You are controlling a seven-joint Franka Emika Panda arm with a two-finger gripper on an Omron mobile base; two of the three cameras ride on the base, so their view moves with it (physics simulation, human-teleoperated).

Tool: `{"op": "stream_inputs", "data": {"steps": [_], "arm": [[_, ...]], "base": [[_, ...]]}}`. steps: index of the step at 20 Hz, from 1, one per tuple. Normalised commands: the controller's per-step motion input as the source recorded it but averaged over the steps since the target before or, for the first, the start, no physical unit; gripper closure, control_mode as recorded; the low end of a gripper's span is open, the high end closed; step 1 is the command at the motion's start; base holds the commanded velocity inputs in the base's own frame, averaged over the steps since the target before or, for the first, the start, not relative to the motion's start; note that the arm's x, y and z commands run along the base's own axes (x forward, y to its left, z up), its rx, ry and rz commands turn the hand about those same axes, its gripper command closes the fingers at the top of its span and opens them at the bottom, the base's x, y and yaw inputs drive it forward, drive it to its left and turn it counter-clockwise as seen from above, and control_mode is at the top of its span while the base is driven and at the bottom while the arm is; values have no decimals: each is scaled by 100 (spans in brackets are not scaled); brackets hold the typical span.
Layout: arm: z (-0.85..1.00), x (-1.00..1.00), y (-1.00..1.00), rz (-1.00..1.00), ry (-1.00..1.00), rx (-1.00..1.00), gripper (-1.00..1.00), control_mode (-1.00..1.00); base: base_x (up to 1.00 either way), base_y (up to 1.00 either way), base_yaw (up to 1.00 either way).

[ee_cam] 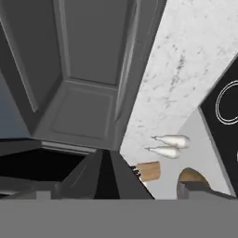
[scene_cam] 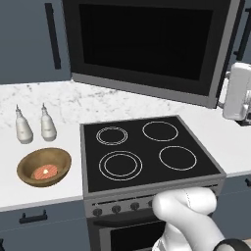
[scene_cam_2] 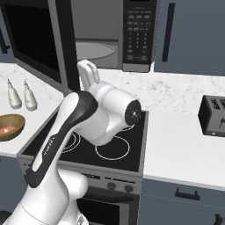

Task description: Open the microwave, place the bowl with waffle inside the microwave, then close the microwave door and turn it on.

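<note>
The microwave [scene_cam_2: 112, 35] is mounted above the cooktop with its grey cavity and round glass plate [scene_cam_2: 94, 50] exposed. The microwave door [scene_cam: 147, 41] is swung partly open toward the left. My gripper [ee_cam: 155, 186] is open, its fingertips [ee_cam: 107, 176] spread with nothing between them. The hand [scene_cam_2: 89, 72] is raised next to the door's free edge [scene_cam_2: 66, 48]. The brown wooden bowl [scene_cam: 44, 166] sits on the counter left of the cooktop, holding the reddish-orange waffle [scene_cam: 45, 172]. The bowl [scene_cam_2: 9, 126] is well away from the gripper.
A black four-ring cooktop [scene_cam: 147, 147] lies below the arm, with oven knobs along its front. Two white bottles [scene_cam: 34, 125] stand behind the bowl. A black toaster [scene_cam_2: 213, 116] is on the right counter. Dark cabinets flank the microwave.
</note>
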Motion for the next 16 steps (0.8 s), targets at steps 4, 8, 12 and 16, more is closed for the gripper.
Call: {"op": "stream_inputs", "data": {"steps": [4, 8, 12, 16], "arm": [[0, -78, 100, 51, -15, -13, -100, -100], [0, -100, 100, 42, -23, -18, -100, -100], [0, -83, 100, 34, -17, -21, -100, -100], [4, -3, 100, 10, -12, -24, -100, -100]], "base": [[0, 0, 0], [0, 0, 0], [0, 0, 0], [0, 0, 0]]}}
